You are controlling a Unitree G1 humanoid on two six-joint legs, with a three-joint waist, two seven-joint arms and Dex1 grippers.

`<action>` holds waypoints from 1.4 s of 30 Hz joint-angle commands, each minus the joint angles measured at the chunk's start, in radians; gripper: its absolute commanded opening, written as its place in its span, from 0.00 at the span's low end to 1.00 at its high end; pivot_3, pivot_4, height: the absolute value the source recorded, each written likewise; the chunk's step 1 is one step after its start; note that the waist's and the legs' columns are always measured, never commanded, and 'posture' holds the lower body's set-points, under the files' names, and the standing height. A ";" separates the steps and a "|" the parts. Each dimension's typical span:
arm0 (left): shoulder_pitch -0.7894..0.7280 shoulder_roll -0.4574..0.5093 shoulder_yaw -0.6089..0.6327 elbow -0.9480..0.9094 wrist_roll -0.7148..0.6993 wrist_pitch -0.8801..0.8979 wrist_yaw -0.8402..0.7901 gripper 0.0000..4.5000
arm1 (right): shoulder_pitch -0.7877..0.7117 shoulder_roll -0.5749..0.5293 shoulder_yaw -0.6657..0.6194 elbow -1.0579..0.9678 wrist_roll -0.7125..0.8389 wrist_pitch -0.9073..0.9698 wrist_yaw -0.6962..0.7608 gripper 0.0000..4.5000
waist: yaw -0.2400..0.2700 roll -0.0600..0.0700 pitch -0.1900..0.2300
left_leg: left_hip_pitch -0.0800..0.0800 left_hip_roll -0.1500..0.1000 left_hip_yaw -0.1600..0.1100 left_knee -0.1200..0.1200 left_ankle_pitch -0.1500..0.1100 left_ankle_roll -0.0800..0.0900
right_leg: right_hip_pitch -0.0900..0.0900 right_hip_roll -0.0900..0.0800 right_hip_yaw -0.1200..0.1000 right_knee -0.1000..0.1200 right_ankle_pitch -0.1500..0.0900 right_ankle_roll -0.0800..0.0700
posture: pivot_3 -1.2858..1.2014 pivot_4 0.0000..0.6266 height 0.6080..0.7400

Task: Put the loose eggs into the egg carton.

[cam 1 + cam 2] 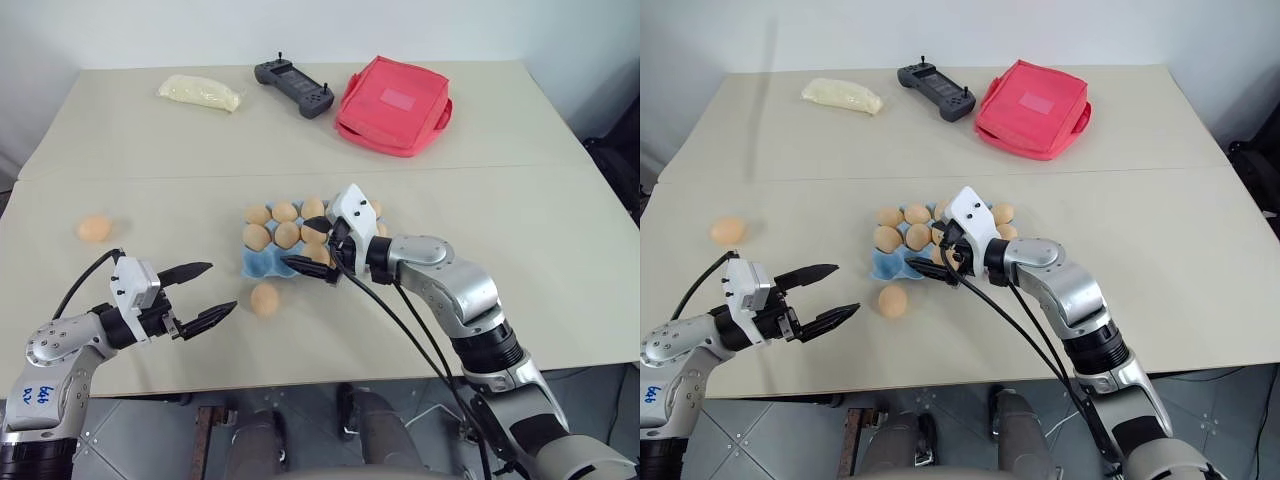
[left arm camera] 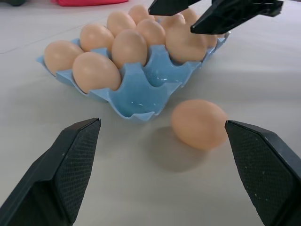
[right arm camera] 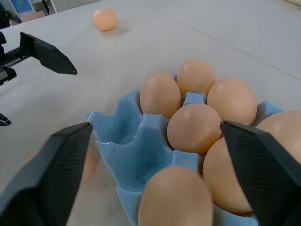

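Note:
The light blue egg carton (image 1: 262, 264) lies mid-table, most of its cups filled with tan eggs; the front-left cups (image 2: 149, 89) are bare. One loose egg (image 1: 265, 298) rests on the table just in front of the carton. Another loose egg (image 1: 94, 228) lies far to the left. My left gripper (image 1: 222, 287) is open, low over the table, pointing at the near loose egg, which lies between its fingers' lines but apart from them. My right gripper (image 1: 300, 243) hovers open over the carton's front row, an egg (image 3: 176, 200) sitting in the cup below its fingers.
At the back of the table lie a red fabric pouch (image 1: 392, 105), a black handheld controller (image 1: 293, 87) and a pale yellow lumpy bag (image 1: 200, 92). The table's front edge (image 1: 300, 378) runs close below both arms.

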 commanded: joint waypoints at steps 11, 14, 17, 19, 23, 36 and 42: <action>-0.032 -0.015 0.019 -0.010 0.000 -0.028 0.025 1.00 | 0.061 -0.163 -0.169 -0.095 0.062 -0.119 0.146 0.99 | 0.005 0.000 0.000 | 0.000 0.000 0.000 0.000 -0.001 0.000 | 0.000 0.000 0.000 -0.002 0.000 0.000 | 0.52 0.24 1.00; -0.025 -0.016 0.024 -0.011 -0.001 -0.031 0.034 1.00 | 0.126 -0.248 -0.225 -0.090 0.083 -0.183 0.245 0.99 | 0.006 0.000 0.000 | 0.000 0.000 0.001 0.000 -0.001 0.000 | 0.000 0.001 0.000 -0.002 0.000 0.000 | 0.52 0.24 1.00; -0.016 -0.017 0.035 -0.010 0.000 -0.035 0.044 1.00 | 0.184 -0.326 -0.286 -0.069 0.115 -0.222 0.332 0.99 | 0.005 0.000 0.000 | 0.000 0.000 0.001 0.000 -0.001 0.000 | 0.000 0.002 0.000 -0.002 0.000 0.000 | 0.52 0.24 1.00; -0.008 -0.018 0.045 -0.008 0.001 -0.041 0.052 1.00 | 0.233 -0.383 -0.328 -0.048 0.133 -0.249 0.400 0.99 | 0.006 -0.001 0.000 | 0.001 0.000 0.002 0.000 -0.001 0.000 | 0.000 0.002 0.001 -0.002 0.000 0.000 | 0.52 0.24 1.00; 0.009 -0.021 0.063 -0.013 -0.002 -0.045 0.070 1.00 | 0.296 -0.452 -0.387 0.012 0.145 -0.305 0.482 0.99 | 0.004 -0.001 0.000 | 0.002 0.000 0.002 0.000 -0.001 0.000 | 0.001 0.003 0.002 -0.002 0.000 0.000 | 0.52 0.24 1.00; 0.103 -0.026 0.096 -0.120 -0.009 -0.019 0.135 1.00 | 0.322 -0.460 -0.414 0.042 0.137 -0.336 0.484 0.99 | 0.006 -0.001 0.000 | 0.003 0.001 0.007 0.000 0.000 0.000 | 0.000 0.004 0.007 -0.004 0.000 0.000 | 0.52 0.24 1.00; 0.146 -0.055 0.055 -0.305 -0.014 0.111 0.263 1.00 | 0.297 -0.452 -0.398 0.047 0.141 -0.338 0.488 0.99 | 0.005 -0.001 0.000 | 0.003 0.001 0.008 0.000 -0.001 0.000 | 0.000 0.004 0.009 -0.004 0.001 0.001 | 0.52 0.24 1.00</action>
